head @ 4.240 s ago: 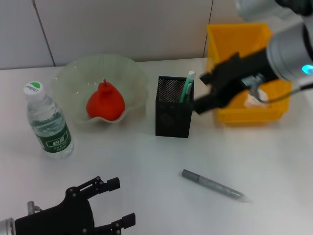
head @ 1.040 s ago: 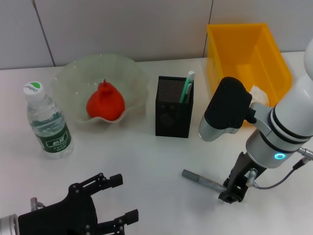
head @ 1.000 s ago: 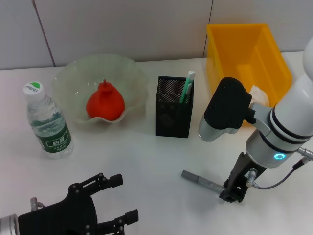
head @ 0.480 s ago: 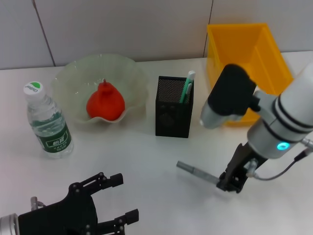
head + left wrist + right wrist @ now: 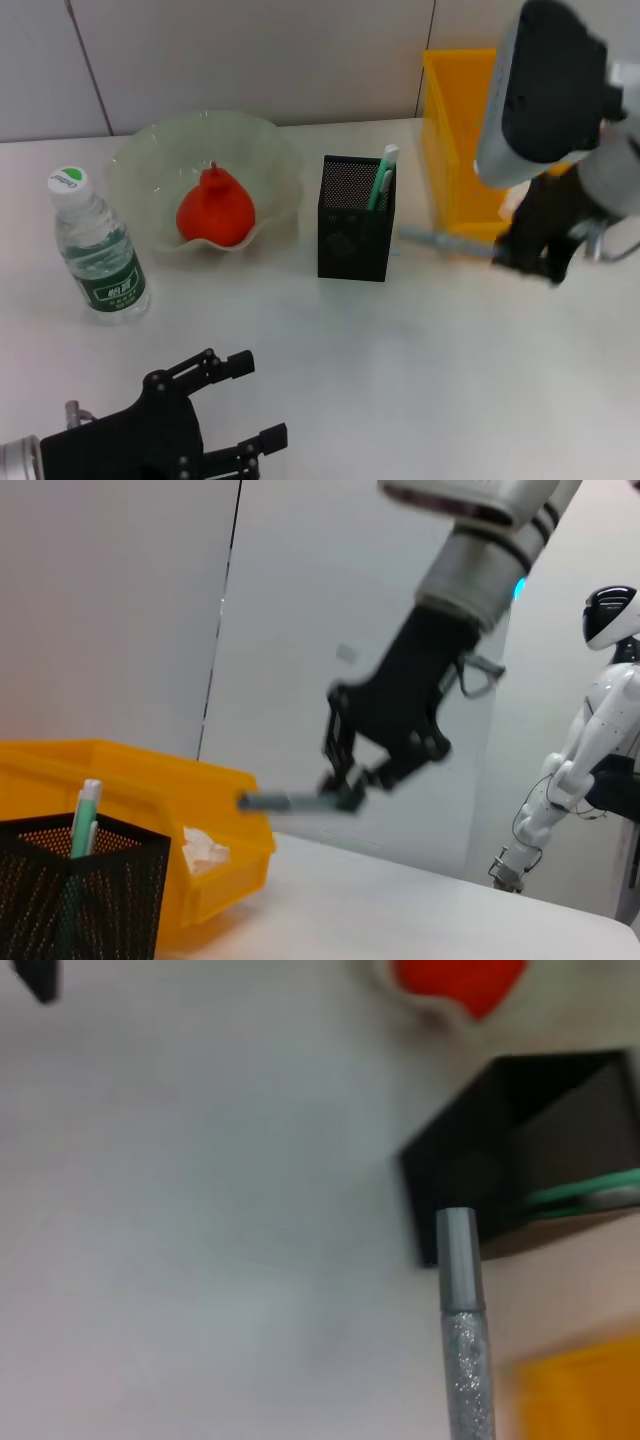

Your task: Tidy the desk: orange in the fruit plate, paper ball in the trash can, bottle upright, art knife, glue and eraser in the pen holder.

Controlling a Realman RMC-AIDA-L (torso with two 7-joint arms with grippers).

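Note:
My right gripper [image 5: 515,255] is shut on the grey art knife [image 5: 445,240] and holds it level above the table, just right of the black mesh pen holder [image 5: 352,235] and in front of the yellow trash can [image 5: 455,120]. The knife also shows in the left wrist view [image 5: 285,802] and the right wrist view [image 5: 463,1360]. The orange [image 5: 215,210] lies in the pale-green fruit plate [image 5: 140,150]. The bottle [image 5: 97,250] stands upright at the left. The paper ball [image 5: 205,850] lies in the trash can. My left gripper [image 5: 260,398] is open and idle at the front left. The eraser is out of view.
Green and white stick-shaped items [image 5: 384,178] stand in the pen holder's right corner. A wall runs along the table's back edge. A white humanoid robot [image 5: 580,740] stands far off in the left wrist view.
My right gripper has lifted the art knife off the table and carried it up and back, from the front right to beside the pen holder. The left arm has not moved.

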